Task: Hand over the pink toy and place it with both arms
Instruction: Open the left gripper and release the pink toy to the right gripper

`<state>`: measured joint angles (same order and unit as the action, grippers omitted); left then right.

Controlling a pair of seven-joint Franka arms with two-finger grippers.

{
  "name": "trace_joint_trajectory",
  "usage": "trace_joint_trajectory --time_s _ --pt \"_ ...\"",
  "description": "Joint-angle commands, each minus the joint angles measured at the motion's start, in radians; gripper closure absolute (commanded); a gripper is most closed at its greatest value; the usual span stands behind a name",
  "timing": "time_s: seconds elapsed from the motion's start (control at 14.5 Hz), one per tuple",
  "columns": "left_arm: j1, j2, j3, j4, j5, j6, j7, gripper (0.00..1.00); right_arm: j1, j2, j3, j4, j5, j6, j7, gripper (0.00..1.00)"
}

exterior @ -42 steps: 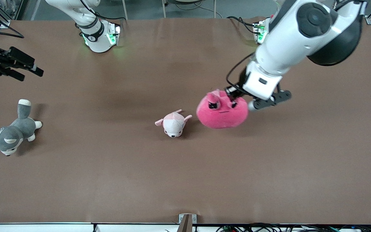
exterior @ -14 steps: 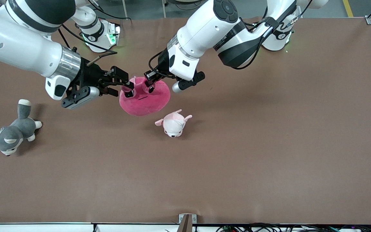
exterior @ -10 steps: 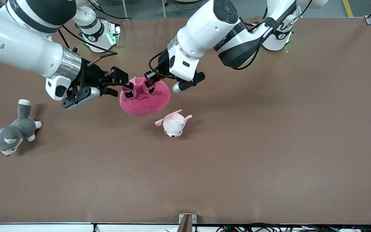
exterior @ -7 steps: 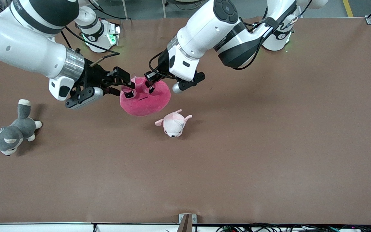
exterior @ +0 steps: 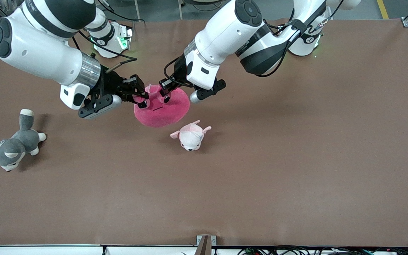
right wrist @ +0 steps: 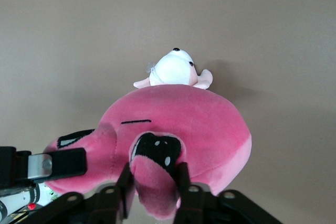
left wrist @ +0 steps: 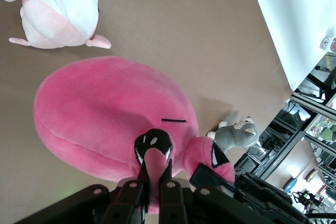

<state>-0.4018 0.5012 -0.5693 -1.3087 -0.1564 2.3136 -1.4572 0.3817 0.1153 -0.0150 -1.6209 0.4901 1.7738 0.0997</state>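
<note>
Left gripper (exterior: 165, 95) clamped on one ear of pink toy (exterior: 162, 110), right gripper (exterior: 141, 96) closing on its other ear, both up over table (exterior: 296, 159). Three plushes counted: pink toy aloft, pale pink one (exterior: 191, 135) just nearer camera, grey dog (exterior: 11, 146) toward right arm's end

On my brown table (exterior: 296, 170) a small pale pink-and-white plush animal (exterior: 190, 135) lies near the middle, its white snout with dark eyes and nose turned toward the front camera and its pink ears spread to either side. A grey-and-white plush dog (exterior: 12, 144) lies well apart from it, at the right arm's end of the table, on its side with its white-tipped tail pointing away from the front camera. At the table's near edge a small metal bracket (exterior: 205, 241) sits at the middle, with black cables (exterior: 289, 250) strung along below the edge.
</note>
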Motion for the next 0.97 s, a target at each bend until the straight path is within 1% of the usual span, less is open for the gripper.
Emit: trace_joint_trajectory --time_s 0.0,0.07,0.14,0.21,0.35,0.48,0.55,0.83,0.9 --pt "-0.009 0.013 0.005 0.029 -0.009 0.004 -0.005 0.95 0.017 -0.006 -0.008 -0.007 -0.010 -0.005 0.012 0.97" --pt "-0.008 0.013 0.005 0.029 -0.008 0.004 -0.003 0.78 0.016 -0.006 -0.008 -0.007 -0.010 -0.007 0.011 0.97" --pt "-0.008 0.013 0.005 0.028 -0.006 0.004 -0.006 0.58 0.016 -0.006 -0.010 -0.007 -0.010 -0.007 0.011 0.97" --pt "-0.009 0.011 0.011 0.028 -0.002 0.003 -0.006 0.44 0.016 -0.006 -0.010 -0.007 -0.010 -0.007 0.011 0.98" --pt "-0.006 0.007 0.014 0.026 0.008 -0.003 0.000 0.00 0.014 -0.006 -0.010 -0.007 -0.012 -0.019 0.011 0.99" --pt "0.003 -0.001 0.014 0.028 0.053 -0.014 0.000 0.00 0.005 -0.008 -0.016 -0.007 -0.012 -0.039 0.011 1.00" --pt "0.015 -0.004 0.015 0.028 0.076 -0.040 0.000 0.00 -0.003 -0.008 -0.019 -0.005 -0.015 -0.050 0.009 1.00" --pt "0.138 -0.021 0.016 0.026 0.205 -0.173 0.015 0.00 -0.090 -0.003 -0.019 -0.004 -0.093 -0.060 -0.006 1.00" --pt "0.165 -0.035 0.017 0.026 0.210 -0.215 0.050 0.00 -0.107 -0.003 -0.019 -0.002 -0.120 -0.059 -0.006 1.00"
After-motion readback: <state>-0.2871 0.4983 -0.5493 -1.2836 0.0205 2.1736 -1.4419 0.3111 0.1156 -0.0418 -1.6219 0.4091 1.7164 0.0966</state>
